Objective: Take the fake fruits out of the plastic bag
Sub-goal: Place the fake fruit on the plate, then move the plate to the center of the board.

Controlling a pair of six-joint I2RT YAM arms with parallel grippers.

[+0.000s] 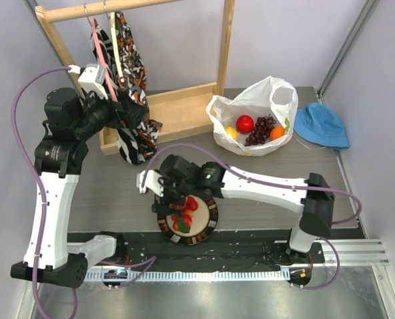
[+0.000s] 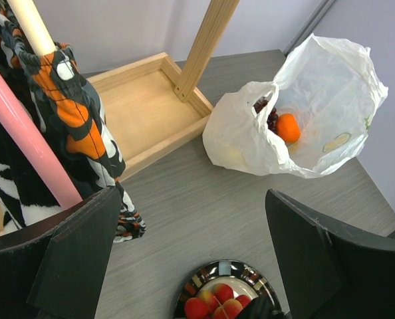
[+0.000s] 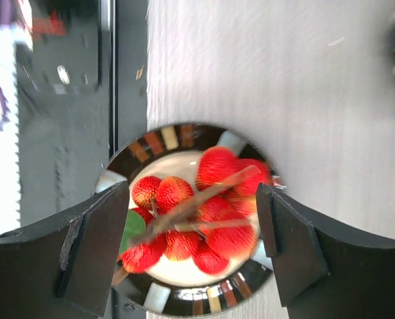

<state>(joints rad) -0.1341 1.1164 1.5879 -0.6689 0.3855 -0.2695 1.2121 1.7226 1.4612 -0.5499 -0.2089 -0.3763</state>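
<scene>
Berries point(image 1: 185, 211): lay on plate point(image 3: 184, 302), outside plastic bag point(image 1: 277, 93).
Apple point(image 1: 245, 123), lemon point(image 1: 231, 133), orange point(image 1: 276, 133), grapes point(image 1: 261, 131): sat inside bag, far right of desk point(image 1: 118, 193).
Right pincer point(image 3: 191, 199): stood apart, low over berries, gripping nothing.
Left pincer point(image 2: 194, 232): stood apart, raised beside hanging cloth point(image 2: 71, 113).

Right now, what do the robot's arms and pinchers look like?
The left arm and right arm both have smooth white shells with chunky black joints. Thin purple cables loop along them. The left gripper and right gripper each end in two flat, black, wedge-shaped fingers.
</scene>
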